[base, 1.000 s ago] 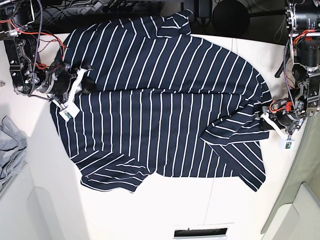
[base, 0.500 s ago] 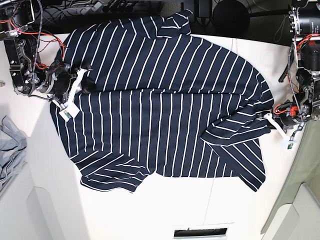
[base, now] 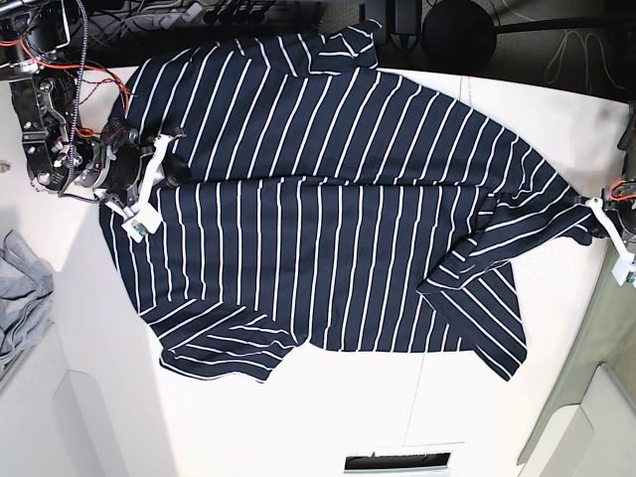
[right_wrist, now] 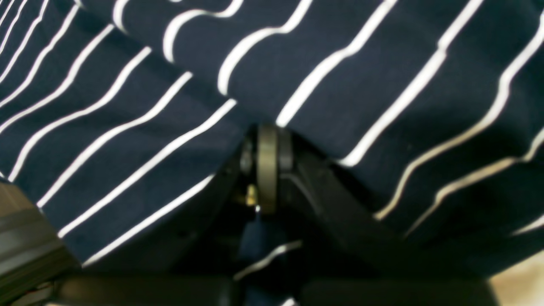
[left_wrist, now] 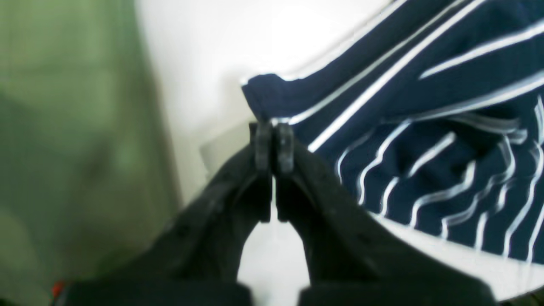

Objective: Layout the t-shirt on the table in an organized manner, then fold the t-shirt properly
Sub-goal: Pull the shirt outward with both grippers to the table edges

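Observation:
The dark navy t-shirt (base: 328,219) with thin white stripes lies spread over most of the white table (base: 328,407). At the view's right edge my left gripper (base: 593,206) is shut on a stretched corner of the shirt. In the left wrist view the black fingertips (left_wrist: 274,140) press together at the tip of that corner (left_wrist: 263,95). My right gripper (base: 167,164) sits at the shirt's left side, shut on fabric. In the right wrist view striped cloth (right_wrist: 340,85) drapes over its closed jaws (right_wrist: 267,148).
A light-grey cloth (base: 20,288) lies at the left edge. A greenish surface (base: 606,378) borders the table on the right, close to my left gripper. Cables (base: 199,20) run along the back. A dark slot (base: 397,462) sits at the front edge.
My left gripper has shut on the shirt's right corner and moved right toward the table edge, drawing the folded flap out taut. The right arm has barely moved.

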